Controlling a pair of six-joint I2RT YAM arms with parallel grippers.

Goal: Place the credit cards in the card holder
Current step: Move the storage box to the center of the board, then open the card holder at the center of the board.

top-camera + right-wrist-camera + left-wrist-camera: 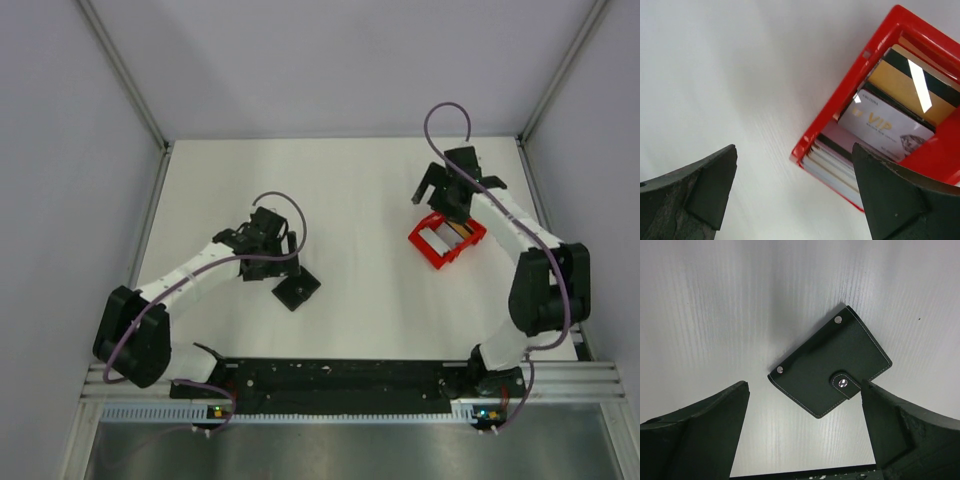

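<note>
The card holder (297,288) lies shut on the white table, a black wallet with pale stitching and a snap tab (842,384). My left gripper (283,250) hangs open just above it, and in the left wrist view the card holder (832,362) sits ahead of the left gripper (805,390), untouched. The credit cards (890,122) lie stacked in a red tray (840,100): a pale one marked VIP on top, a tan one (905,82) behind, with dark ones between. My right gripper (794,150) is open by the tray, holding nothing; from the top, the right gripper (440,200) hovers at the tray's (424,244) far edge.
White walls with metal frame posts enclose the table on three sides. A black rail (330,375) carrying both arm bases runs along the near edge. White tabletop (360,220) separates the card holder from the tray.
</note>
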